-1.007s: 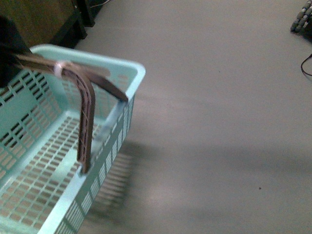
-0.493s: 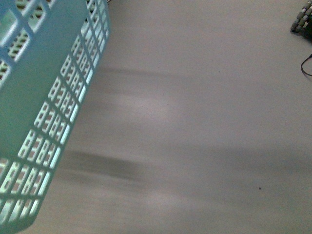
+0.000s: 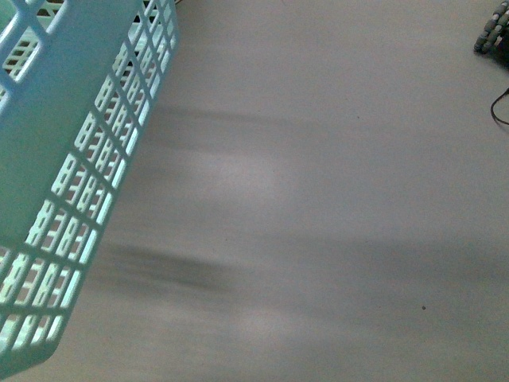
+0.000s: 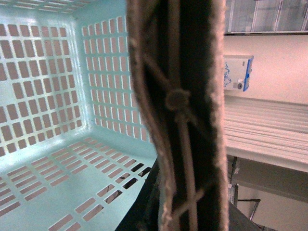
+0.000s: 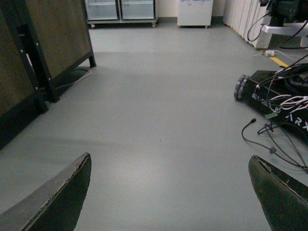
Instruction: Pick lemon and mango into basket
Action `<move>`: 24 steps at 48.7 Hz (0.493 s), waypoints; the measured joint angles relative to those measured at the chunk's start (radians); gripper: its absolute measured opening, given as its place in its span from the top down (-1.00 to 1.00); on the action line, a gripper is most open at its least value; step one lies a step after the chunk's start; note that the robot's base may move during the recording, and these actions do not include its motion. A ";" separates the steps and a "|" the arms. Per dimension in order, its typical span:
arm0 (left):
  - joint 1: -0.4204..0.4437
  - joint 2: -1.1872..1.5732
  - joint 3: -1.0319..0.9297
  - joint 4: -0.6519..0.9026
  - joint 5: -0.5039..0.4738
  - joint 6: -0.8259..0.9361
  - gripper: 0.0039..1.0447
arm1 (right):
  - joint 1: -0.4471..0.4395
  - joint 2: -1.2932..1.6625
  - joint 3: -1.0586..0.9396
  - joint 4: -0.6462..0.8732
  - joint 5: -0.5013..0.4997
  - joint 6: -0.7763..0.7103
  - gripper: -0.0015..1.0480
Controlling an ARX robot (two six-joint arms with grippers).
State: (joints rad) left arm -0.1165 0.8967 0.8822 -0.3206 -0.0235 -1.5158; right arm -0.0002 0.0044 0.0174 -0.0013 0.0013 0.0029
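Over a grey floor [image 3: 334, 199], the basket [image 3: 71, 119] is being carried tilted in the air at the left, its brown handle [image 4: 192, 120] being seen right across the left claw [image 4: 190, 214], whose closure cannot be told, while the right claw [image 5: 169, 157], well apart, is being held wide open, empty.

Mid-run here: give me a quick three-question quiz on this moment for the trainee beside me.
1. True or false: fruit shows inside the basket.
2. The right pincer is: A open and empty; B shut on a mango; C shut on a lemon.
3. Fill in: a brown ___ crosses the left wrist view close to the camera.
Key: 1 false; 2 A; 3 handle.
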 joint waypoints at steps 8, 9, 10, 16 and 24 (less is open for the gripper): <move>0.000 0.001 0.000 0.000 0.001 0.000 0.90 | 0.000 0.000 0.000 0.000 -0.001 0.000 -0.83; 0.000 0.001 0.000 0.000 0.000 0.000 0.90 | 0.000 0.000 0.000 0.000 -0.001 0.000 -0.83; 0.000 0.001 0.000 0.000 0.001 0.000 0.90 | 0.000 0.000 0.000 0.000 -0.001 0.000 -0.83; 0.000 0.001 0.000 0.000 0.000 0.000 0.90 | 0.000 0.000 0.000 0.000 -0.001 0.000 -0.83; 0.000 0.001 0.000 0.000 0.000 0.000 0.90 | 0.000 0.000 0.000 0.000 -0.001 0.000 -0.83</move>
State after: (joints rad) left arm -0.1165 0.8978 0.8822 -0.3206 -0.0231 -1.5162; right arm -0.0002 0.0044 0.0174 -0.0013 0.0002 0.0029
